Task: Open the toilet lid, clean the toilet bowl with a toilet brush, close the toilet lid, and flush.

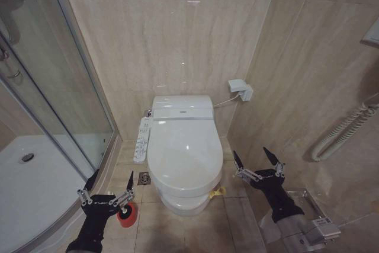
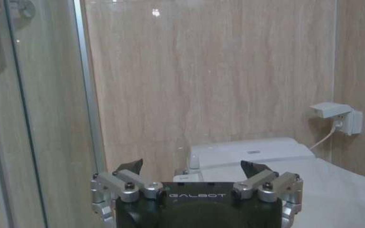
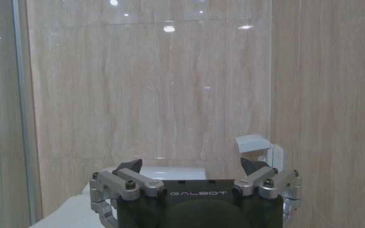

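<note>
The toilet lid [image 1: 185,153] is a glossy white oval lying shut over the toilet, with a small yellow ribbon [image 1: 218,192] on the floor by the toilet's front right. Under it the toilet bowl [image 1: 185,204] shows as a white pedestal base; its inside is hidden. My left gripper [image 1: 111,183] hangs open left of the toilet's front, just above a small red holder cup [image 1: 127,214]. The toilet brush is hidden from view. My right gripper [image 1: 257,157] stands open to the right of the lid, apart from it. Both wrist views show open fingers [image 2: 130,167] [image 3: 129,167] facing the back wall.
A curved glass shower enclosure [image 1: 71,87] and white shower tray [image 1: 29,188] fill the left. A control panel [image 1: 142,139] sticks out on the toilet's left side. A wall socket with plug [image 1: 241,90] sits behind on the right. A white hose [image 1: 343,131] hangs on the right wall.
</note>
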Robot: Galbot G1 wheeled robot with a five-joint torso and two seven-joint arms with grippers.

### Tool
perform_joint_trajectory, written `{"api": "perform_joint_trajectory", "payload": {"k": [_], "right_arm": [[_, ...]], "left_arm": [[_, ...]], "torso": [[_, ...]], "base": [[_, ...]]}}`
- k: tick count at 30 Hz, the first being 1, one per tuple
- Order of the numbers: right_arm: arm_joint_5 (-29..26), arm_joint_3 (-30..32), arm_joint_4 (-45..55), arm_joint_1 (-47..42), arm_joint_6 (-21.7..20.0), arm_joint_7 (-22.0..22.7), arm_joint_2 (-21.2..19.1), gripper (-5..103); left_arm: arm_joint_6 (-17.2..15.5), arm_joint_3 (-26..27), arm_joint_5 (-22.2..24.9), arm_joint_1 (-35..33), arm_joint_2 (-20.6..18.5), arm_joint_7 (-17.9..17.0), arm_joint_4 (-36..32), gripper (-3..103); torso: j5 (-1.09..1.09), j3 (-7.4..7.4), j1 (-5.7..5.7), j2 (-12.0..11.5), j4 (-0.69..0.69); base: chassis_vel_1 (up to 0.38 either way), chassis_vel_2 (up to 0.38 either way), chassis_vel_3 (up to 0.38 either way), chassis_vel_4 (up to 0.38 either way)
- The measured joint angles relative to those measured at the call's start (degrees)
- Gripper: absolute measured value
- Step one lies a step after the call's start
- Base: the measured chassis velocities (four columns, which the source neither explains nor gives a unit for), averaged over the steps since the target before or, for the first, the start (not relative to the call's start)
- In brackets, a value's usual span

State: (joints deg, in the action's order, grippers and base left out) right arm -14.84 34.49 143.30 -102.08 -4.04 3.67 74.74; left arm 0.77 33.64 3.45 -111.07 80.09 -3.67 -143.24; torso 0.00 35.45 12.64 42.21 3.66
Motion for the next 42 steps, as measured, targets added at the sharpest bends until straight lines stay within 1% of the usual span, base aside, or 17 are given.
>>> {"api": "perform_joint_trajectory", "payload": {"k": [42], "right_arm": [[0.0,0.0,-0.1,0.0,0.0,0.0,0.0,100]], "left_arm": [[0.0,0.0,0.0,0.0,0.0,0.0,0.0,100]], "torso": [[0.0,0.0,0.0,0.0,0.0]], "base": [[0.0,0.0,0.0,0.0]]}}
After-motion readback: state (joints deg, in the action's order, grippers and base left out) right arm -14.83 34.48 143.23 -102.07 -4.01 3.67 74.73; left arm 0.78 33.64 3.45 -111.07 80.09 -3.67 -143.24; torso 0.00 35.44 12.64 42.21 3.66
